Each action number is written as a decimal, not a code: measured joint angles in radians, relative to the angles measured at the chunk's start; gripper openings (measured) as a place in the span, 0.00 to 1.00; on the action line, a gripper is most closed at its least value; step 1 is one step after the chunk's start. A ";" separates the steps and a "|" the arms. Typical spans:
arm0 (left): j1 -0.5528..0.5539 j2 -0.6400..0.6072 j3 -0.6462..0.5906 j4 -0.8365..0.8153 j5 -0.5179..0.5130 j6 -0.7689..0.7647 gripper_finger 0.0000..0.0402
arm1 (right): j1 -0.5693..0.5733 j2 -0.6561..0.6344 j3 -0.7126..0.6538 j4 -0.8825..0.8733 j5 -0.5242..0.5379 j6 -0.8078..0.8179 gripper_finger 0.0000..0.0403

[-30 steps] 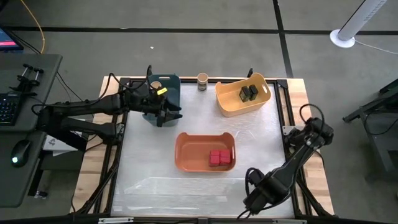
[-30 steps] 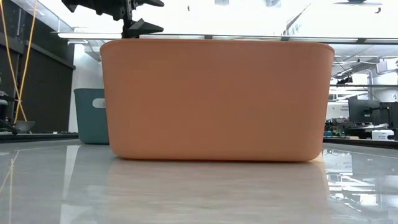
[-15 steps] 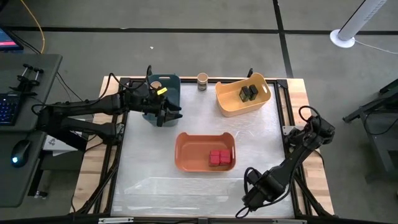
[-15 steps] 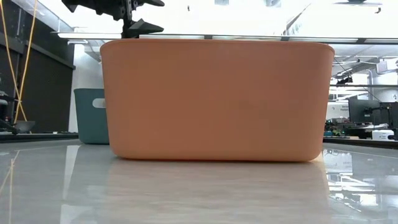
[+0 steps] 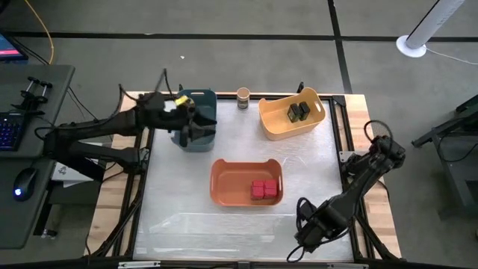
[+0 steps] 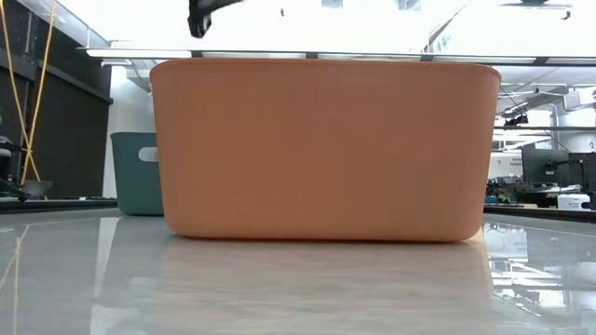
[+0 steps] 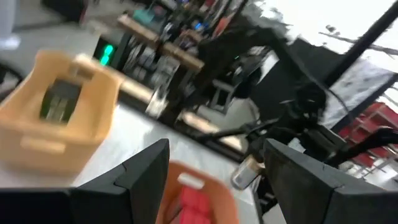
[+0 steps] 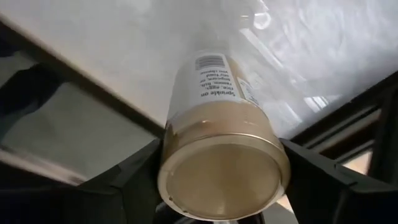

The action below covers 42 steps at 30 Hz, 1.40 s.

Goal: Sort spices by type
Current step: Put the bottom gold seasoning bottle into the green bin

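A large orange plastic bin (image 5: 224,187) sat mid-table, a yellow plastic bin (image 5: 278,123) and a dark blue plastic bin (image 5: 207,104) behind it.

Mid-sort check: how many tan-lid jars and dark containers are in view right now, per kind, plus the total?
Tan-lid jars: 3, the table jar at the far edge, the jar in the blue bin and the gripped jar in the right gripper.
Dark containers: 2, both in the yellow bin.
Total: 5.

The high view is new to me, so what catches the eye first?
The orange bin at the table's middle, red tins inside. Behind it stand a yellow bin with dark containers and a blue bin under the left hand. The right hand grips a tan-lidded jar.
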 joint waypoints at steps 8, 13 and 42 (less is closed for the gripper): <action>0.000 -0.091 0.126 -0.002 0.019 0.077 0.61 | -0.159 -0.096 0.192 -0.081 0.280 -0.181 0.67; 0.000 -0.174 0.132 -0.070 0.019 0.054 0.61 | -0.388 -0.077 0.281 -0.004 0.437 -0.535 0.67; 0.018 -0.196 0.128 -0.855 -0.577 0.302 0.61 | -1.096 0.500 0.839 0.396 0.190 -1.150 0.67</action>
